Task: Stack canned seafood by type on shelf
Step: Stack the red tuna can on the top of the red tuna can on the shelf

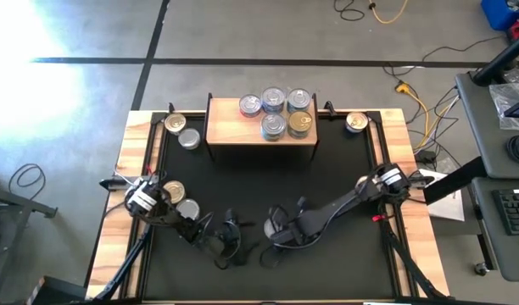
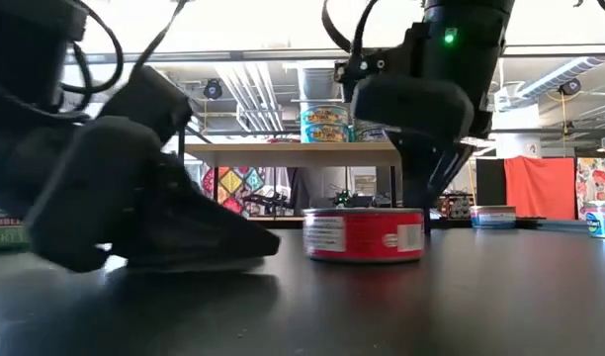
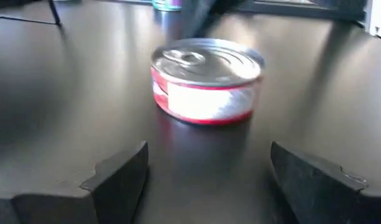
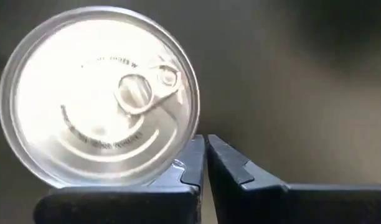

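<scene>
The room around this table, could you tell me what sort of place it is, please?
Probably a robotics lab or workshop: bare concrete floor with loose cables, a desk with a keyboard beside the table, and exposed ceiling ducts.

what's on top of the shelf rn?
Five tins on the shelf, bunched toward its right half: three silver-lidded along the back, then one silver and one gold in front. Whether any sit on hidden tins beneath can't be told from above.

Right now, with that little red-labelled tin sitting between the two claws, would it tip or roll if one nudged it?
Probably neither. The red-labelled tin is squat and stands flat on the dark table, so a nudge would likely slide it. Its metal wall looks stiff, so it should not dent. The shiny lid may be slippery.
</scene>
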Robot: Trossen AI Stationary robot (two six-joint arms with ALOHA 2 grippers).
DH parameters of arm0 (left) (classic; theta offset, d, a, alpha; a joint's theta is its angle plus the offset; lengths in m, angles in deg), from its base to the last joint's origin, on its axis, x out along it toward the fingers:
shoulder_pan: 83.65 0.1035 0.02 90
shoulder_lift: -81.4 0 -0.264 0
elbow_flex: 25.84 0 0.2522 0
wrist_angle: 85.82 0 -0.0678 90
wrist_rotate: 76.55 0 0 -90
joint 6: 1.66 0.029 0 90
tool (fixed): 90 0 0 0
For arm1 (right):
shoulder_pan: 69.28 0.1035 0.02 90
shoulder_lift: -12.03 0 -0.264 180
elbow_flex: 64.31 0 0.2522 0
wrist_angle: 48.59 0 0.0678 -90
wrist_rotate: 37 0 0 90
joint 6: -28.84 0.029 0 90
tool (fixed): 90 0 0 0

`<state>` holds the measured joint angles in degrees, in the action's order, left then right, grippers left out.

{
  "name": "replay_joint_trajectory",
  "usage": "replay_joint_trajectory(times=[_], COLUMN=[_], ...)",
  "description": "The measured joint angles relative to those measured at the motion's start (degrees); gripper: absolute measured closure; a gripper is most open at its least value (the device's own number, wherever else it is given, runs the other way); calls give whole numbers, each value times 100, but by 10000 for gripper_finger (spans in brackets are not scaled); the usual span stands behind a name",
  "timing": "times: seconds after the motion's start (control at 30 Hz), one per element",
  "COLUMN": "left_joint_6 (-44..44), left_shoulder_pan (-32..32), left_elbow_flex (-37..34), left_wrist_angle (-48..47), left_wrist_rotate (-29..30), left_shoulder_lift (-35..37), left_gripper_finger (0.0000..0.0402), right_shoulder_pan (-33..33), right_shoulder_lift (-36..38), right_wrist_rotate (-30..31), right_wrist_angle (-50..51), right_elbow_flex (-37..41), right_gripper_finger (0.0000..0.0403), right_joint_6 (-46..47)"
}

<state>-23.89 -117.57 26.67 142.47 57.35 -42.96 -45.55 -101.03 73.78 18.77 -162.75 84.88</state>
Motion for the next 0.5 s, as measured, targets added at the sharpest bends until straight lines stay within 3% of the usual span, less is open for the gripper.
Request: replay_joint_trajectory(times=[0.27, 0.5], left_joint_6=[127, 185], left_shoulder_pan=[486, 865], left_elbow_flex=[-71, -721], left_wrist_angle=[-3, -23], left_wrist_rotate=[-94, 39], left_shoulder_lift=[68, 693], left_gripper_finger=[78, 78], right_shoulder_pan=[320, 569], right_shoulder_lift=[2, 13], right_wrist_rotate=[-673, -833], right_wrist_angle=[-660, -777], right_elbow_flex=[-80, -383], right_gripper_finger=[390, 390], right_joint_6=[-55, -255])
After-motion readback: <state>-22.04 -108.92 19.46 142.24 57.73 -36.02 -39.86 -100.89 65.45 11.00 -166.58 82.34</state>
